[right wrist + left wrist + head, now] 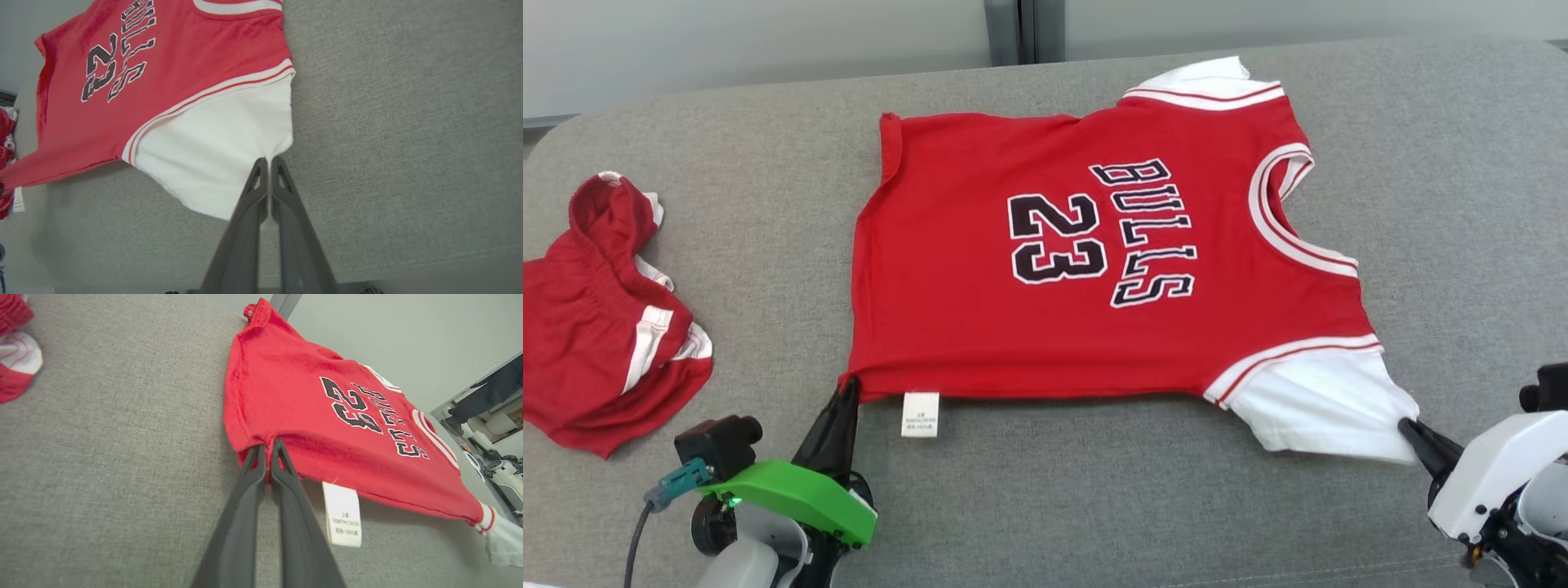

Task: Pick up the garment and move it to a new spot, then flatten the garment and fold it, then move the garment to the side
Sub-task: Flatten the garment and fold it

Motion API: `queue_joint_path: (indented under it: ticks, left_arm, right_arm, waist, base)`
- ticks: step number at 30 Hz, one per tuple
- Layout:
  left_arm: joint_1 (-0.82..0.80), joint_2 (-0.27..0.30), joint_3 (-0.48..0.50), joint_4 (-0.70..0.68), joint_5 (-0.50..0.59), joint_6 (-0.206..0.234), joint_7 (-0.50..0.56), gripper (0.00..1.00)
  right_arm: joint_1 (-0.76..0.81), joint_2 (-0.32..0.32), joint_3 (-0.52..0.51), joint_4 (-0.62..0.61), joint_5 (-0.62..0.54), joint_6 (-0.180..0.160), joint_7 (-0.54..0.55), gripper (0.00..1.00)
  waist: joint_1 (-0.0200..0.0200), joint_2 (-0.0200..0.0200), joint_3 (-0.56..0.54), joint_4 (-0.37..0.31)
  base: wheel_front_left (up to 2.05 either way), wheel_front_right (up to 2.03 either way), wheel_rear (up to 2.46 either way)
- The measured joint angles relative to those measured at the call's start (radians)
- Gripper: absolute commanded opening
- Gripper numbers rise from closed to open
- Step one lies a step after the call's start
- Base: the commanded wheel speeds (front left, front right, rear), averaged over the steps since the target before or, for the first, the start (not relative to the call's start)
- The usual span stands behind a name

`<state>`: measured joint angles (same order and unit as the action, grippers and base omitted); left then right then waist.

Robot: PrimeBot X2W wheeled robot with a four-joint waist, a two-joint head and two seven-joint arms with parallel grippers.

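Two corners of the red shirt (947, 310) are pinched, so the step in hand looks like pulling it flat on the grey cushion (768, 245) before any fold. To do it well, I think both arms should pull gently away from each other, low and at the same speed, so the near edge goes straight and the shirt does not bunch up or slide crooked. The far left corner is curled over a bit and will want smoothing too. At the far left a heap of red shorts (596, 327) lies well apart from the shirt, and the pull should not drag toward it. Next comes the left gripper (848, 388). Its two dark fingers are squeezed together, and they nip the near left corner of the red hem. Just beside it a small white label (920, 414) hangs from the same hem, free of the fingers. The shirt lies face up in the middle of the cushion, number and letters showing, mostly flat, with its neck to the right. At the right, the right gripper (1406, 426) is squeezed tight as well, and it nips the corner of the white sleeve (1323, 408). That corner is thin, so a hard tug could slip it out.
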<state>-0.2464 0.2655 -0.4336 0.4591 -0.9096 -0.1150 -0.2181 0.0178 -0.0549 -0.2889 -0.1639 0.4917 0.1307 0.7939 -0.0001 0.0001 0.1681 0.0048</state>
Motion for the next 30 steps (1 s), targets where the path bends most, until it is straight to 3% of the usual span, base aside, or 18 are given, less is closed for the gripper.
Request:
queue_joint_path:
  ticks: [15,24,30]
  left_arm:
    - [0.089,0.067,-0.042,-0.081,0.019,0.056,0.096,0.00]
    - [0.163,0.132,-0.070,-0.169,0.040,0.117,0.185,0.00]
    - [0.178,0.138,-0.060,-0.231,0.029,0.127,0.189,0.00]
  right_arm:
    - [0.113,0.005,-0.014,-0.086,0.046,0.000,0.189,0.00]
    - [0.187,0.006,-0.017,-0.178,0.069,0.000,0.324,0.00]
    - [0.175,0.005,-0.037,-0.216,0.067,0.000,0.296,0.00]
  waist:
    - [0.0000,0.0000,-0.017,0.022]
    - [0.0000,0.0000,-0.027,0.030]
    - [0.0000,0.0000,-0.025,0.033]
  base:
    - [0.00,0.00,0.00]
    - [0.00,0.00,0.00]
    - [0.00,0.00,0.00]
